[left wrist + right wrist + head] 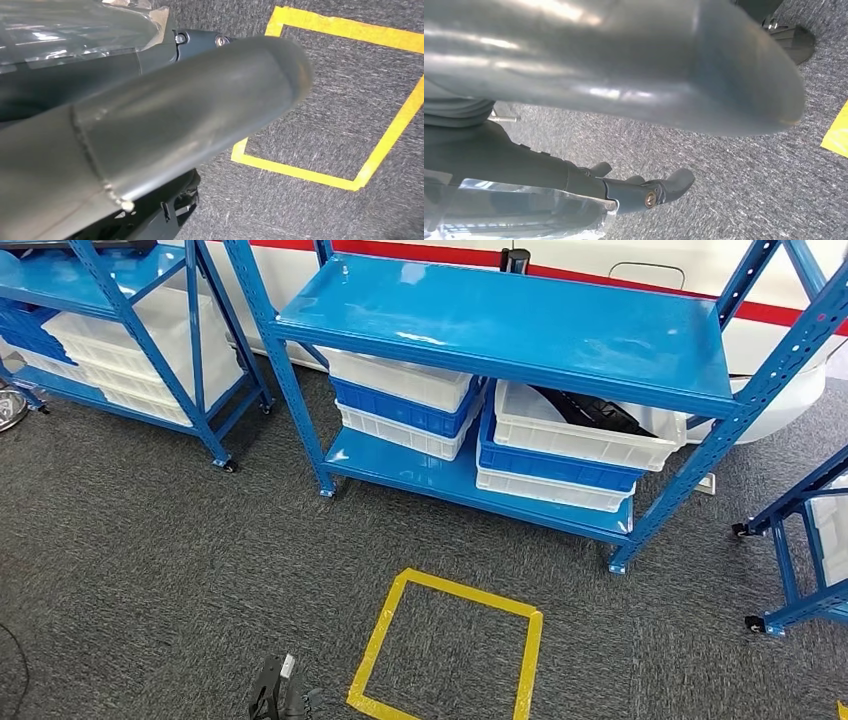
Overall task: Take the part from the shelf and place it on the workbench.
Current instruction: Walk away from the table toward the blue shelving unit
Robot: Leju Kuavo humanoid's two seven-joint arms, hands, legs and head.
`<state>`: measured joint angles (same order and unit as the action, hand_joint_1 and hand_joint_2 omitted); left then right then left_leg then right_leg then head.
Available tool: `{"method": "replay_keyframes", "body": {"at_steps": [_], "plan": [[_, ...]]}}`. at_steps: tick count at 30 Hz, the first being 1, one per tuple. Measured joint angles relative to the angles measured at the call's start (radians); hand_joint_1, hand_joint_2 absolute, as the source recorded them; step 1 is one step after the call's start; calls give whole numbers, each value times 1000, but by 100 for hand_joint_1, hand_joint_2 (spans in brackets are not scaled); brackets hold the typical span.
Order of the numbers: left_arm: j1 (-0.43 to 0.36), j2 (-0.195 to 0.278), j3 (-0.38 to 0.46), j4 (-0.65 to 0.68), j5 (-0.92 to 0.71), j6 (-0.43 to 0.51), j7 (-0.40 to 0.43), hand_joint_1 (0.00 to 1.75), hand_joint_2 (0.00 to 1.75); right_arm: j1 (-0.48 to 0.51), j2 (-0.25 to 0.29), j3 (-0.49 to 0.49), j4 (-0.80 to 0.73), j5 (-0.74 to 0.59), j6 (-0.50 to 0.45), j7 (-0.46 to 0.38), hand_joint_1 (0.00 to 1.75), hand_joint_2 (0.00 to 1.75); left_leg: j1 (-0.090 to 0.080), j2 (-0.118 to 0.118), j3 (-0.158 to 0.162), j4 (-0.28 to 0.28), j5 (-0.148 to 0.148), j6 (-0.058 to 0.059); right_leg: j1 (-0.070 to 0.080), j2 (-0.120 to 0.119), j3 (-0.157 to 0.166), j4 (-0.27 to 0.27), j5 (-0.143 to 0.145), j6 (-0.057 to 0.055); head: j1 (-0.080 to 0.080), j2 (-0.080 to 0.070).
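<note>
The part (592, 410), a black object, lies in a white bin (580, 440) on the lower level of the middle blue shelf (500, 320). My left hand (281, 692) hangs low at the bottom of the head view, far from the shelf and just left of a yellow tape square (450, 655) on the carpet. The left wrist view has that hand (190, 110) over the same tape square (380, 150), with nothing in it. My right hand (624, 65) hangs over bare carpet, its dark fingers (659, 190) stretched out and holding nothing.
White and blue bins (405, 400) are stacked on the lower shelf beside the part's bin. A second blue shelf (130, 330) with white bins stands at the left. A third rack's wheeled legs (790, 570) stand at the right. Grey carpet lies between me and the shelves.
</note>
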<state>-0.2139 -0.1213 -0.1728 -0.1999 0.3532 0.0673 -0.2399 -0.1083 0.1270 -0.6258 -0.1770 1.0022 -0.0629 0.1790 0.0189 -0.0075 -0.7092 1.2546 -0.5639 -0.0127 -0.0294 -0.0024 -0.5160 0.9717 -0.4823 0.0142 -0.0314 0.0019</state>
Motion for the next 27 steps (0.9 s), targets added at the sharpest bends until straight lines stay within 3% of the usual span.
{"method": "replay_keyframes", "body": {"at_steps": [1, 2, 4, 6, 9, 11, 12, 14, 16, 17, 19, 21, 23, 25, 27], "plan": [[2, 0, 0, 0, 0, 1, 0, 0, 0, 0, 0, 0, 0, 0, 0, 0, 0, 0, 0, 1, -20, 26, 3, 0, 1, 0, 3, 0, -3, -1, 0, 0], [4, 0, 0, 0, 0, 2, 0, 0, 0, 0, 0, -1, 0, 0, 0, 0, 0, 0, 0, 1, -19, 11, 27, 2, 1, 0, 7, 0, -6, -2, 0, 0], [4, 0, 0, 0, 0, 4, 0, 0, 0, 0, 0, -1, 0, 0, 0, 0, 0, 0, 0, 5, 40, -121, 107, 9, 1, 1, 20, 0, -15, 2, -1, 0], [2, 1, 0, 0, 0, 3, 0, 0, 0, -1, 1, -1, 0, 0, 0, -1, 0, 0, -4, 9, 96, -233, 145, 17, 6, 2, 25, 0, -27, 13, -2, 0], [1, 1, 0, 0, 0, 3, -1, 0, 0, -1, 0, -2, 0, 0, 0, -2, 0, 0, -13, 4, 109, -255, 135, 32, 8, -1, 29, -6, -39, 30, -3, 0], [2, 1, 0, 0, 0, 3, -1, 0, 0, -1, 0, -2, 0, 0, 0, -2, 0, 0, -11, 1, 116, -261, 134, 46, 7, -2, 24, 19, -54, 35, -2, 0], [2, 0, 0, 0, 0, 3, -2, 0, 0, -1, 0, -2, 0, 0, 0, -2, 0, 0, -10, 0, 121, -264, 133, 53, 7, -2, 3, 64, -75, 34, -1, 0], [1, -1, 0, 0, 0, 5, -2, 0, 0, 0, 0, -2, 0, 0, 0, -3, 0, 0, -11, 0, 128, -265, 127, 64, 8, -1, -76, 205, -129, 27, 1, 0], [3, -1, 0, 0, 0, 7, -2, 0, 0, 3, 0, -3, 0, 1, 0, -3, 0, 0, -13, -4, 135, -265, 118, 68, 8, -1, -149, 309, -150, 31, 1, 0], [4, -1, 0, 0, 0, 8, -2, 0, 0, 4, -1, -3, 0, 1, 0, -3, 0, 0, -14, -6, 142, -265, 113, 67, 9, -1, -159, 305, -133, 37, 1, 0], [5, -2, 0, 0, 0, 9, -2, 0, 0, 5, -2, -4, 0, 2, 0, -3, 0, 0, -15, -12, 161, -265, 100, 64, 11, -1, -121, 181, -54, 50, 2, 0], [4, -3, 0, 0, 0, 9, -2, 0, 0, 4, -2, -4, 0, 3, 0, -3, 0, 0, -18, -15, 176, -264, 86, 56, 17, 0, -69, 51, 13, 44, 3, 0], [4, -4, 0, 0, 0, 9, -2, 0, 0, 3, -3, -4, 0, 3, 0, -2, 0, 0, -19, -16, 182, -266, 77, 45, 24, 1, -51, 15, 30, 26, 2, 0], [4, -4, 0, 0, 0, 10, -2, 0, 0, 2, -2, -4, 0, 4, 1, -2, 0, 0, -17, -15, 184, -267, 70, 34, 20, 2, -45, 8, 31, 13, 2, 0], [3, -4, 1, 0, 1, 11, -2, 0, 0, 1, -2, -4, 0, 6, 1, -2, 0, 0, -15, -8, 163, -216, 41, 23, 10, 1, -33, -2, 30, -1, -3, 0]]}}
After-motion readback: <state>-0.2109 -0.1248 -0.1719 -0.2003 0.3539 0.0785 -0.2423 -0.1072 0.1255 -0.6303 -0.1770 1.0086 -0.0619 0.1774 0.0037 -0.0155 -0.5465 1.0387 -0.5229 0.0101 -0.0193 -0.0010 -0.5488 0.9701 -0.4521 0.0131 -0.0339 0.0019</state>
